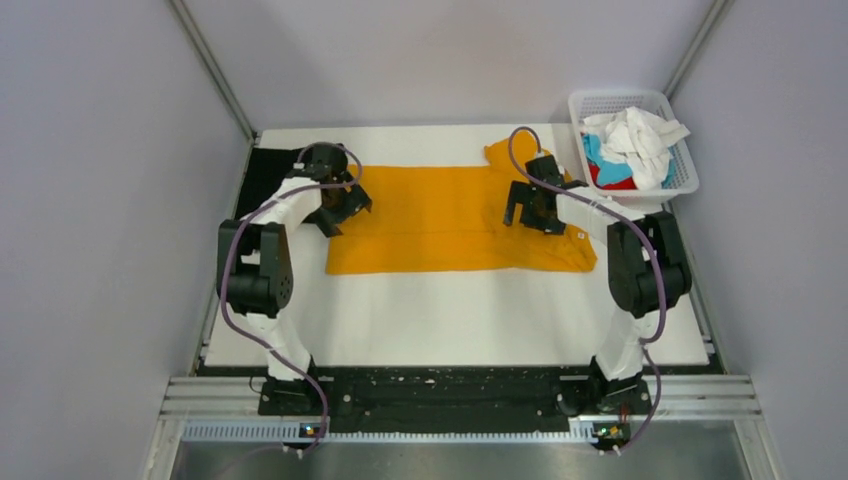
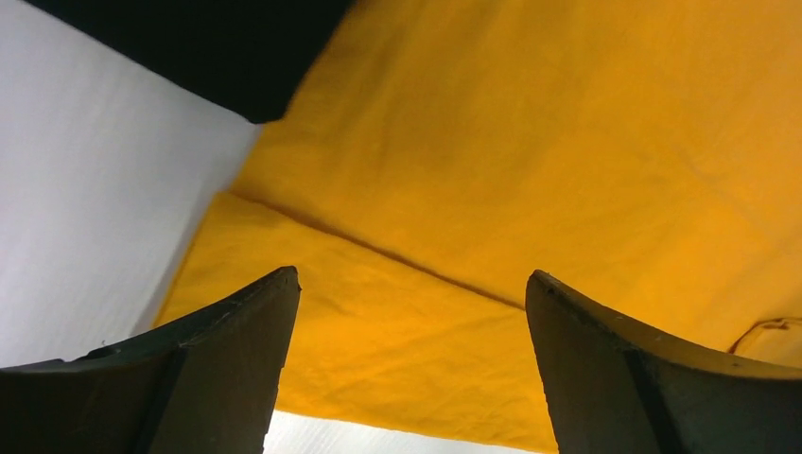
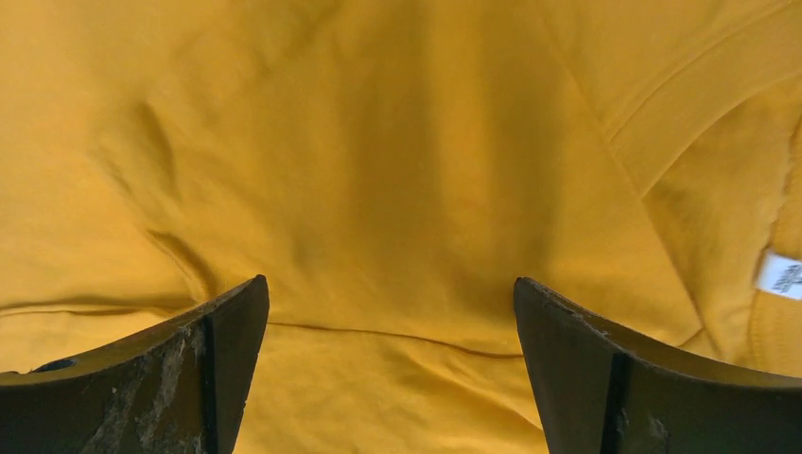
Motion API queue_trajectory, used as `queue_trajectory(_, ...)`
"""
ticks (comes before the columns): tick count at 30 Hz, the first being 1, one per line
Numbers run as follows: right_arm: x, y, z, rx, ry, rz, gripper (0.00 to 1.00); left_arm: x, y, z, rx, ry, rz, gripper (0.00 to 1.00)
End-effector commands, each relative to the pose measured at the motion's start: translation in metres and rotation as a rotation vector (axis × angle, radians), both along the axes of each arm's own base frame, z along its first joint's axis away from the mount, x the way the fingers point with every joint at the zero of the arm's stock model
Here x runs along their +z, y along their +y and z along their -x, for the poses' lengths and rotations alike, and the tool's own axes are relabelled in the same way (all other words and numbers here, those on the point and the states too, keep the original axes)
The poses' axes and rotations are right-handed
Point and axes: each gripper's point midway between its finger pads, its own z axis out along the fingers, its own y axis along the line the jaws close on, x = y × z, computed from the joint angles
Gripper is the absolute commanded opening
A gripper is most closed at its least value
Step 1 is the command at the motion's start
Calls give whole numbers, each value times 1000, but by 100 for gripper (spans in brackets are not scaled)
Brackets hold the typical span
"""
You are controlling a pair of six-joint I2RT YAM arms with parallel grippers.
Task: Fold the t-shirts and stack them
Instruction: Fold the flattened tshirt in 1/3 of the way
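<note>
A mustard-orange t-shirt (image 1: 440,215) lies spread flat across the far middle of the white table, its near side folded in, and one sleeve sticks up at the far right. My left gripper (image 1: 345,207) hovers open over the shirt's left end; the left wrist view shows the orange cloth (image 2: 530,170) and a fold edge between the open fingers. My right gripper (image 1: 528,208) hovers open over the shirt's right part, near the collar; the right wrist view shows the cloth (image 3: 378,170) and its white neck label (image 3: 783,274). A black shirt (image 1: 266,172) lies at the far left.
A white mesh basket (image 1: 680,150) stands at the far right corner with white (image 1: 636,138), light-blue (image 1: 604,170) and red (image 1: 614,184) shirts bunched inside. The white table (image 1: 450,315) extends bare toward the arm bases. Grey walls close in both sides.
</note>
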Motion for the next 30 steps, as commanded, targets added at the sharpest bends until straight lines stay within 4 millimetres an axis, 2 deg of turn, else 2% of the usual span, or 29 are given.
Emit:
queue_trajectory(1,-8,6,6,-17,-33,-70,99,-34,-24,10,-76,44,69,94)
queue_trajectory(5,-29,-1,50,-32,36,-89,99,-59,-26,43,-70,109,62,94)
queue_trajectory(9,-37,-10,93,-41,68,-93,99,-75,-23,94,-64,172,73,94)
queue_trajectory(10,-39,-10,104,-36,77,-98,99,-81,-23,114,-67,198,85,93)
queue_trajectory(15,-38,-6,158,-39,96,-88,99,-87,-12,181,-11,238,83,93)
queue_trajectory(20,-34,-2,196,-83,85,-160,98,-88,-12,227,16,233,128,93)
queue_trajectory(22,-34,-1,207,-85,86,-184,98,-85,-13,235,4,197,138,98)
queue_trajectory(25,-35,-2,216,-81,79,-198,98,-69,-18,233,19,110,184,99)
queue_trajectory(30,-25,-5,215,-86,34,-206,99,-60,14,251,96,133,30,99)
